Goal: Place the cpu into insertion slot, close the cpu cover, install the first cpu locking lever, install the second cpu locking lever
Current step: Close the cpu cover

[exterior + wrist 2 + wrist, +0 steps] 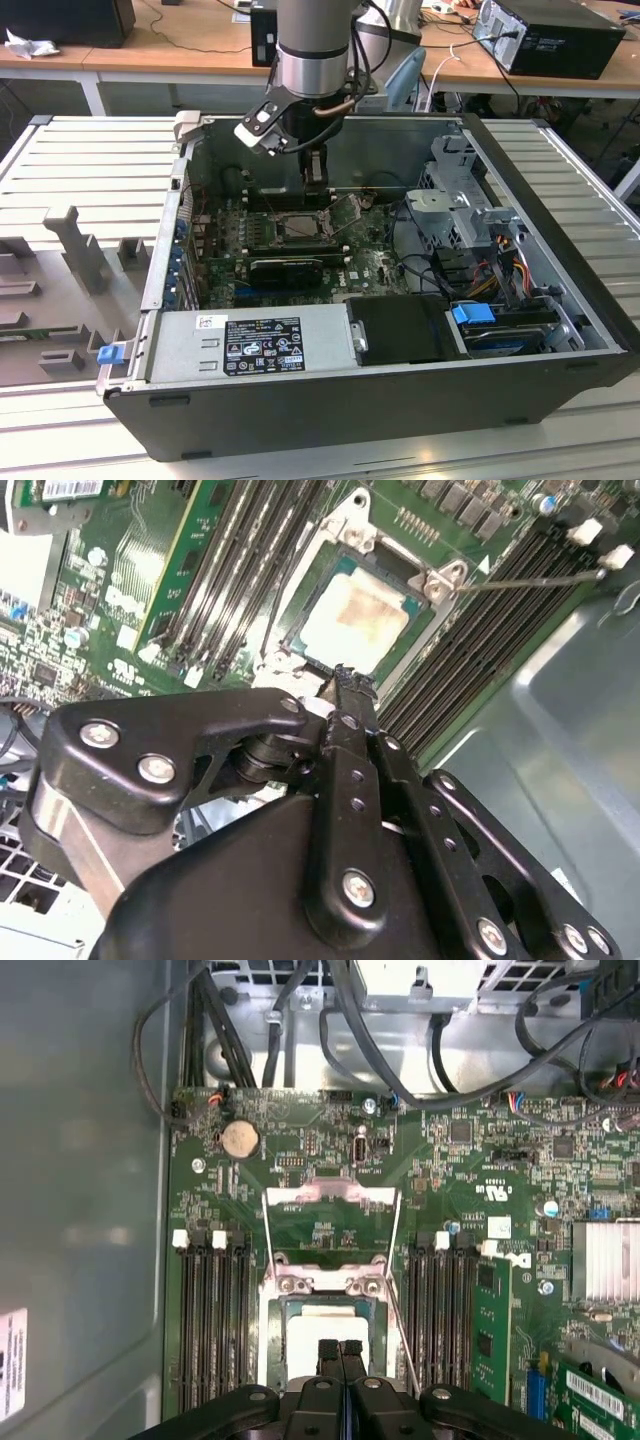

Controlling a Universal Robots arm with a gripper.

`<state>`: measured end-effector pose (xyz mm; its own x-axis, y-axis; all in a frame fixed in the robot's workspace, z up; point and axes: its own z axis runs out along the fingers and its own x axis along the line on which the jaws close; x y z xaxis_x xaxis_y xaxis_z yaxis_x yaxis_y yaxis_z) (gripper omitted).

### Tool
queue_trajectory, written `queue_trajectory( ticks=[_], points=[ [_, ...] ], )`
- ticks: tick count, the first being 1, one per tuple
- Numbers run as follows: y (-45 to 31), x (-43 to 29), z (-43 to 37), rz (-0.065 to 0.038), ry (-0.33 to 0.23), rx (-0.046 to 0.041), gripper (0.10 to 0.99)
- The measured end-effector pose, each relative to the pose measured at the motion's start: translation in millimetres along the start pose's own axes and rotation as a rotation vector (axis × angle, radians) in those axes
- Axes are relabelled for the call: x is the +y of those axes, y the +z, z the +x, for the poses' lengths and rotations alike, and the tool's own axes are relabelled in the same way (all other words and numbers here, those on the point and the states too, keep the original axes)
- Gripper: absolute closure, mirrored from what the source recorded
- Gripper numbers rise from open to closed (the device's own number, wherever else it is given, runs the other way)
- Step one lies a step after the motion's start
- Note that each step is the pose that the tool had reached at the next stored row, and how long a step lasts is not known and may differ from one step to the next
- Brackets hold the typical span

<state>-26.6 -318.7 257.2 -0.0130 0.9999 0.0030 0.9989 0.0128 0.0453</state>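
The cpu (300, 1345) (360, 620), a pale square chip, lies flat in the insertion slot (375, 1330) (300, 226) on the green motherboard. The cpu cover (330, 1197) (347, 208), a silver frame with a cut-out centre, is swung open away from the slot on its hinge. Two thin wire levers (264, 1235) (397, 1300) stand raised on either side of the slot. My gripper (340, 1352) (345, 675) (315, 180) hovers just above the chip's near edge. Its fingers are shut together with nothing between them.
Memory slots (212, 1310) (450, 1310) flank the socket. Cables (300, 1020) hang past the board's far edge, and a grey case wall (80, 1210) stands close by. A black finned card (285, 268), power supply (250, 345) and drive cage (465, 200) fill the case.
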Motion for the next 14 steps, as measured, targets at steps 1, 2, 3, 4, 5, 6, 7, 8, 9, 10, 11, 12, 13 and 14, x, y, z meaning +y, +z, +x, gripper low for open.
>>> queue_trajectory(
  ticks=[1,2,3,4,5,6,7,8,9,10,11,12,13,14],
  points=[
    [0.2,3.8,-0.1,0.0,0.0,0.0,0.98],
    [0.3,6.5,-0.1,0.001,0.0,0.0001,0.98],
    [0.3,7.7,-0.1,0.001,0.0,0.0,0.98],
    [0.4,9.1,-0.1,0.0,0.0,0.0001,0.98],
    [0.3,11.0,-0.1,0.001,0.0,0.0,0.98],
    [-0.5,11.1,-0.1,0.001,0.0,-0.0001,0.98],
    [-1.5,11.2,-0.1,0.001,0.0,0.0,0.98],
    [-2.7,11.2,-0.1,0.0,0.0,0.0,0.98],
    [-7.1,11.5,-0.1,0.001,0.0,0.0,0.98],
    [-10.3,11.6,-0.1,0.001,0.0,-0.0001,0.98],
    [-11.3,12.8,-0.1,0.001,0.0,0.0002,0.98],
    [-11.2,17.1,-0.2,0.002,0.0,0.0,0.98],
    [-10.9,23.5,-0.3,0.004,0.0,0.0,0.98],
    [-10.7,28.9,-0.4,0.006,0.0,0.0,0.98]
  ],
)
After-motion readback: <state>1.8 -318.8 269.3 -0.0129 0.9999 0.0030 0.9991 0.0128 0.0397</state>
